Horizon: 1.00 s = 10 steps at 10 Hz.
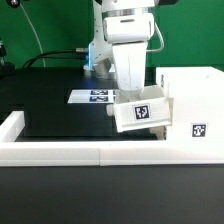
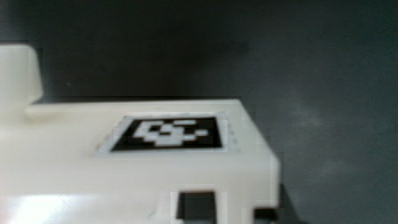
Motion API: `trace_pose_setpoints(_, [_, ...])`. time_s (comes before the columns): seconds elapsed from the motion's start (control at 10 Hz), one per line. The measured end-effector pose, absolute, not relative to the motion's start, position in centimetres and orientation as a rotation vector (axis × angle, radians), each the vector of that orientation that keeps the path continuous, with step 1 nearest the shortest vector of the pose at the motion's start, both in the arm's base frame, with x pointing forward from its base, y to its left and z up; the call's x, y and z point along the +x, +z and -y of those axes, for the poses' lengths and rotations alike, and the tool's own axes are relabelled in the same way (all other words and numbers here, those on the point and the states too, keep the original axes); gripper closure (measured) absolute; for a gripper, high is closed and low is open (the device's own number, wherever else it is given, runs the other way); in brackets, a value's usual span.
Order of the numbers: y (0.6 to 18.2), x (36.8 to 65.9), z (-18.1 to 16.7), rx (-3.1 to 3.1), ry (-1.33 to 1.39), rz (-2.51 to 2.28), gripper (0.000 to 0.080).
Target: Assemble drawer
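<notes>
A small white open-top tray [image 1: 142, 112] with a black-and-white tag hangs tilted above the black table, held under my gripper [image 1: 134, 96]. It sits right beside the tall white box housing [image 1: 196, 108] at the exterior view's right, its edge at the housing's open side. In the wrist view the tray's tagged wall [image 2: 173, 133] fills the lower left of the frame, with my gripper [image 2: 226, 210] shut on its edge. A white piece [image 2: 18, 75] beyond it looks like the housing. The second tray is not in view.
The marker board [image 1: 98, 97] lies flat on the table behind the tray. Low white rails [image 1: 60, 152] edge the table's front and the exterior view's left side [image 1: 10, 125]. Cables hang behind the arm.
</notes>
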<state>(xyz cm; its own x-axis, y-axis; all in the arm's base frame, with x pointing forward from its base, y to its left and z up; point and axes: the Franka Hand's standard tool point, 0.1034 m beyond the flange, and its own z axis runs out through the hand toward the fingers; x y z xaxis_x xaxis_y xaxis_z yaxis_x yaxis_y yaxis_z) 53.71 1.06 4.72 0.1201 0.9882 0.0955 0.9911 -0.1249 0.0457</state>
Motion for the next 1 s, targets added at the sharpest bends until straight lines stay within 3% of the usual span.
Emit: trace_pose_setpoints(1.0, [4.82, 53.92, -1.10, -2.317, -0.129, 2.111, 0.0756])
